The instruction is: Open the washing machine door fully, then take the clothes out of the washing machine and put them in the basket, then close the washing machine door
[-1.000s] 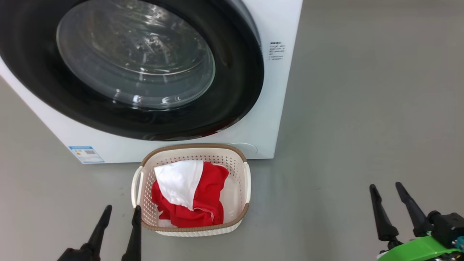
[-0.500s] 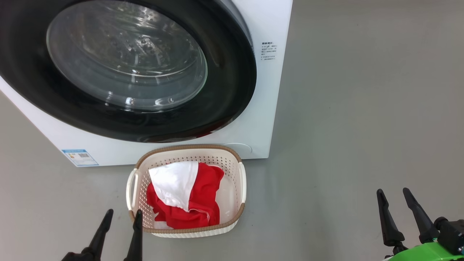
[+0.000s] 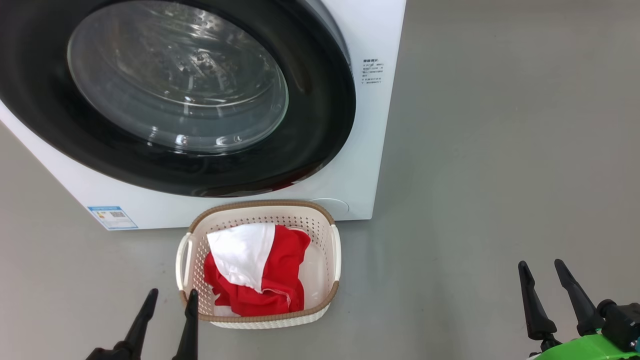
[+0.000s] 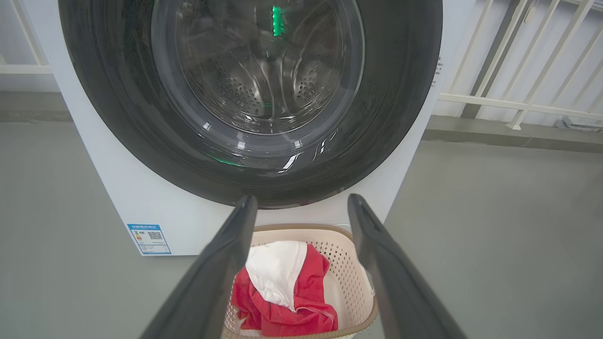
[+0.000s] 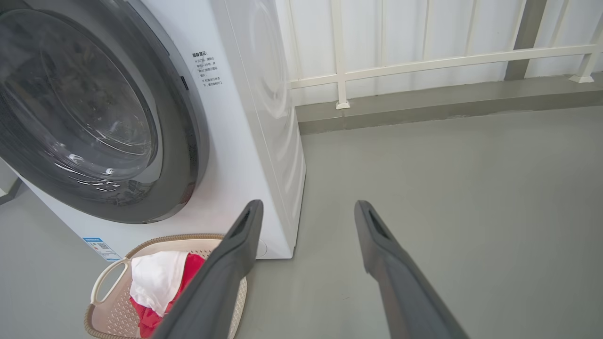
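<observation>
The washing machine (image 3: pixel 370 150) (image 4: pixel 141 202) (image 5: pixel 245 141) stands white on the floor, and its door (image 3: pixel 310 150) (image 4: pixel 391 117) (image 5: pixel 183 141) with the black rim and glass bowl lies shut against the front. Just before it sits the basket (image 3: pixel 265 320) (image 4: pixel 351 278) (image 5: pixel 106 282), holding the red clothes (image 3: pixel 280 280) (image 4: pixel 282 315) (image 5: pixel 150 315) with a white panel on top. My left gripper (image 3: pixel 170 296) (image 4: pixel 301 202) is open, empty, at the basket's near left corner. My right gripper (image 3: pixel 540 265) (image 5: pixel 306 207) is open and empty over bare floor, far right of the basket.
Grey floor (image 3: pixel 500 150) spreads wide to the right of the machine. A white railing (image 5: pixel 424 61) (image 4: pixel 518 103) on a low kerb runs behind and beside the machine. A small blue label (image 3: pixel 112 216) marks the machine's lower left corner.
The whole head view shifted slightly left and down, a camera move. Basket, clothes and door keep their places; both grippers stay open.
</observation>
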Robot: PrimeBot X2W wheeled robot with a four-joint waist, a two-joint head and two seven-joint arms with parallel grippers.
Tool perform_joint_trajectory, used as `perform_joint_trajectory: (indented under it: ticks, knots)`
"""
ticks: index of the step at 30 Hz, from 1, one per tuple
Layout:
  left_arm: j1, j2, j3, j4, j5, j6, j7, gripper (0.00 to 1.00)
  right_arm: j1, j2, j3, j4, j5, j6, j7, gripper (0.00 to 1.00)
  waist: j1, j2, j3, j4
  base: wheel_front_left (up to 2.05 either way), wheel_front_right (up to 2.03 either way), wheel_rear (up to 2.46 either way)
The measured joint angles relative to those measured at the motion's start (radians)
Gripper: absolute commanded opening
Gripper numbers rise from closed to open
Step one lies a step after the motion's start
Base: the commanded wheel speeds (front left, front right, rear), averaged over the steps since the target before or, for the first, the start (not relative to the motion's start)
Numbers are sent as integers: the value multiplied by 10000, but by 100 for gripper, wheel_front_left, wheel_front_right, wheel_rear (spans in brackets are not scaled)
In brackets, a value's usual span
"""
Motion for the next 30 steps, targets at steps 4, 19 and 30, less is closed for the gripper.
perform_joint_trajectory:
  ticks: [4, 19, 30]
  knots:
    - [1, 42, -102, 0, -65, 0, 0, 100, 1, 10, 2, -2, -29, 0, 0, 100, 0, 0, -31, 17, 0, 0, 0]
    - [18, -169, -213, 895, -685, 13, 196, 0, 7, 451, 54, 911, 476, 2, 186, 0, 9, 0, -92, -18, 0, 0, 0]
    - [13, -157, -211, 911, -1852, 15, 453, 0, -5, 451, 40, 909, 1434, 2, 477, 0, 3, 0, -145, -86, 0, 0, 0]
